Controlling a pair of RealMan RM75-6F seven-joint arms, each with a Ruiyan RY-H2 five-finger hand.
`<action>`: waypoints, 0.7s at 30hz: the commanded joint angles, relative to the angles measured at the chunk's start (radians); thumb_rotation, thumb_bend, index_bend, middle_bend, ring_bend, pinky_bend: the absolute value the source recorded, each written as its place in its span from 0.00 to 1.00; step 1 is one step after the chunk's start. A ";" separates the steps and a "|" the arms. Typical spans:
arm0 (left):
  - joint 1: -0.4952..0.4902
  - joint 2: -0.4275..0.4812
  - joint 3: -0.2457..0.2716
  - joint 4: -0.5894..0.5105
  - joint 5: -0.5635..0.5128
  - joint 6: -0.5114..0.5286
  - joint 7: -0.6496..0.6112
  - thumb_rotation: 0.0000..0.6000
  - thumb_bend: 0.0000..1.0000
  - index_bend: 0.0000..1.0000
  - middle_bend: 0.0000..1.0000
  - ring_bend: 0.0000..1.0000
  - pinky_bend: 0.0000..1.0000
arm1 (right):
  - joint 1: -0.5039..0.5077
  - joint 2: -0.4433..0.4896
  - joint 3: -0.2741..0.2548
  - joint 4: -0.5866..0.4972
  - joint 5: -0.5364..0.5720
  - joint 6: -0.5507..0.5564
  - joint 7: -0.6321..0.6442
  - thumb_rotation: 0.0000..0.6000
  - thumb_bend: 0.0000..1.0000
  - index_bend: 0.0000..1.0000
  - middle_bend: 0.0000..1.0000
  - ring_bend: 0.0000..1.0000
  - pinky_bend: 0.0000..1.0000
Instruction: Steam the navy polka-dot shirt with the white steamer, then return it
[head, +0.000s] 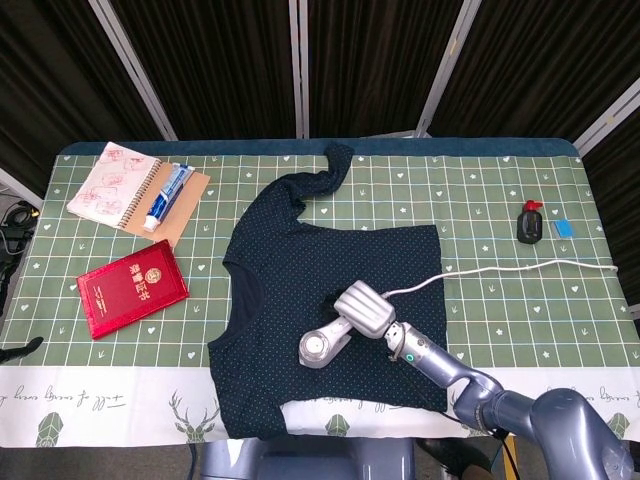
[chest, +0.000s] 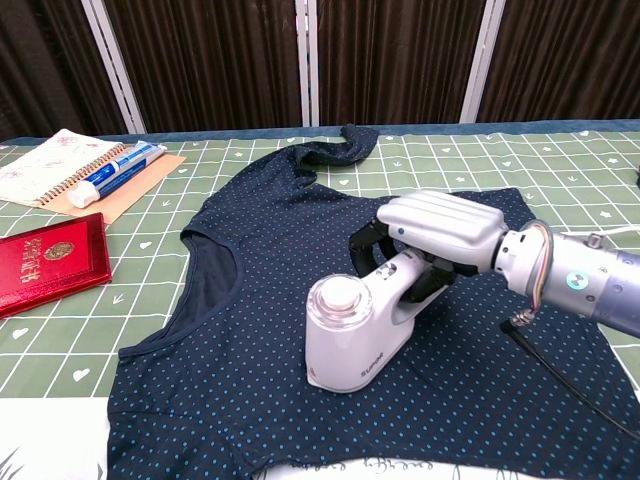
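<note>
Across the middle of the table (head: 500, 175), on its green checked cloth, the navy polka-dot shirt (head: 330, 270) lies flat, neckline to the left, one sleeve trailing to the far edge and its hem toward the right. On the near half of the shirt stands the white steamer (chest: 355, 330), head down on or just above the fabric; contact cannot be confirmed. Its long axis runs from the head at near left up along the handle to far right, where the right hand (chest: 440, 232) grips it, fingers (chest: 372, 240) curled round the handle. The cord (head: 500, 268) trails right from the steamer across the table. Unsteamed cloth lies mostly left and far of the head, so the next pass is judged to turn on that direction. Only a fingertip of the left hand appears, at the left edge of the head view. The shirt's near hem is cut off in the chest view, and the steamer's plate is hidden beneath its body.
</note>
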 joint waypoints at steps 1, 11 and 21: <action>0.000 -0.002 0.000 0.001 0.000 0.001 0.005 1.00 0.00 0.00 0.00 0.00 0.00 | -0.011 -0.016 -0.009 0.044 0.002 0.011 0.029 1.00 0.79 0.80 0.64 0.64 0.94; -0.004 -0.010 0.003 -0.003 -0.002 -0.001 0.024 1.00 0.00 0.00 0.00 0.00 0.00 | -0.056 -0.015 -0.046 0.229 0.003 0.040 0.144 1.00 0.79 0.80 0.64 0.64 0.94; -0.007 -0.016 0.006 -0.007 0.000 -0.002 0.038 1.00 0.00 0.00 0.00 0.00 0.00 | -0.117 -0.023 -0.083 0.448 -0.004 0.097 0.299 1.00 0.79 0.80 0.64 0.64 0.94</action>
